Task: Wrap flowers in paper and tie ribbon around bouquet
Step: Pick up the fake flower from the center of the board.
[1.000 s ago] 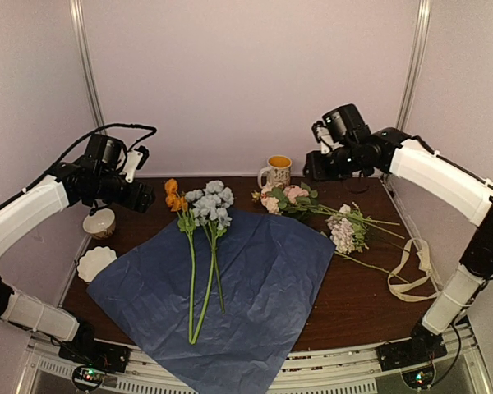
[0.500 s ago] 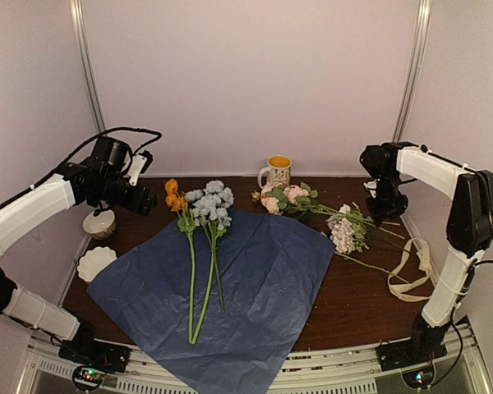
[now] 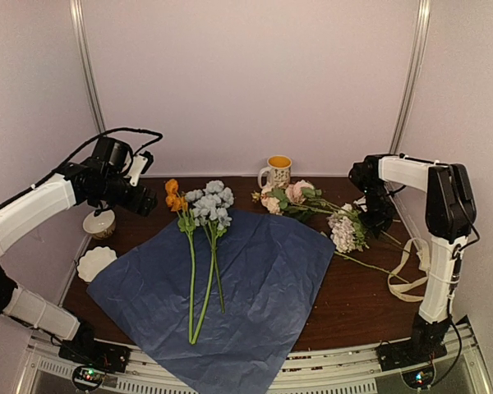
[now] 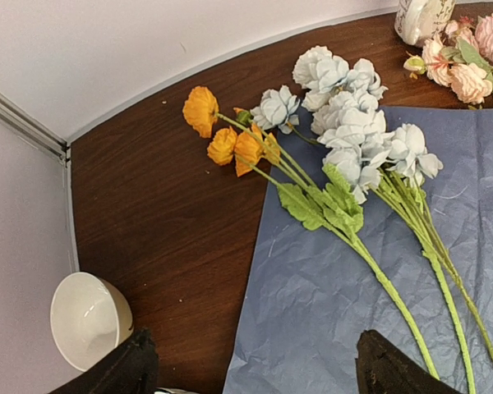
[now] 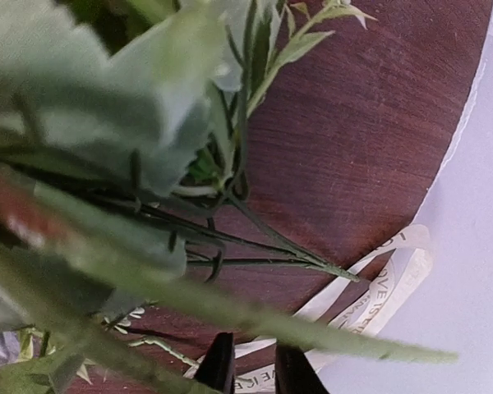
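At the far right of the table [image 3: 353, 308], the right gripper [image 3: 378, 215] is down among the thin green stems of the pink and white flowers [image 3: 312, 203], which lie off the paper [image 3: 263, 279], not far from the mug [image 3: 277, 171]. Its fingers [image 5: 220, 365] stand close together with only a slit between them, and we cannot tell whether a stem is caught there. The left gripper [image 4: 256, 357] hangs with jaws wide apart over the paper's far left edge, near the orange and pale blue stems [image 3: 204, 271] already lying on the sheet. We judge these flowers light, with slender springy stems and soft heads that would crush, so we would take them on bare stem below the leaves. The paper looks thin and easily torn. The ribbon [image 3: 411, 269] lies limp at the table's right edge.
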Motion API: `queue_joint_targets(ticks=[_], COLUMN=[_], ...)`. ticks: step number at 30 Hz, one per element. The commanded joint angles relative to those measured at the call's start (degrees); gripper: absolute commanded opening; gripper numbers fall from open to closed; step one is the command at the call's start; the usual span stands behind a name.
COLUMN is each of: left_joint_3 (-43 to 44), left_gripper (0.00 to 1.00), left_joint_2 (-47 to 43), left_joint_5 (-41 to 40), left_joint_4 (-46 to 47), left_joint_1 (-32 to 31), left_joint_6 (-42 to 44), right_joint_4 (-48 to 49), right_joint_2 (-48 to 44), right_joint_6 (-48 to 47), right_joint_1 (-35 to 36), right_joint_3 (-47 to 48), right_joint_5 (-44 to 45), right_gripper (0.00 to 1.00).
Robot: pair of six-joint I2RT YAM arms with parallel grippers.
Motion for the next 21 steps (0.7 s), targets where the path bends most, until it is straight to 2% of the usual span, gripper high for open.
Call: queue_joint_targets(ticks=[1, 6, 16, 19, 21], left_joint_3=[-0.2, -0.2, -0.1, -0.2, 0.0], left_gripper=[0.86, 0.86, 0.86, 0.86, 0.86], left_joint_2=[0.4, 0.3, 0.0, 0.0, 0.2], left_joint_5=[-0.3, -0.1, 0.1, 0.7, 1.0], left_joint_4=[1.6, 1.6, 1.6, 1.6, 1.3], left_joint_1=[-0.2, -0.2, -0.2, -0.2, -0.2], left_joint_6=[0.7, 0.7, 0.7, 0.8, 0.8], right_joint_4=[-1.2, -2.6, -4.8, -1.6, 2.4], right_joint_2=[-3.3, -7.9, -19.0, -23.9, -26.3], right_joint_6=[-0.3, -1.1, 3.6, 6.0, 8.7], right_joint_1=[-0.1, 0.6, 2.0, 3.9, 7.2], right_joint_3=[1.3, 0.6, 2.1, 1.8, 0.6], right_joint_5=[3.1, 4.2, 2.8, -1.9, -9.0], right_gripper=[0.12, 0.04, 0.0, 0.0, 0.0])
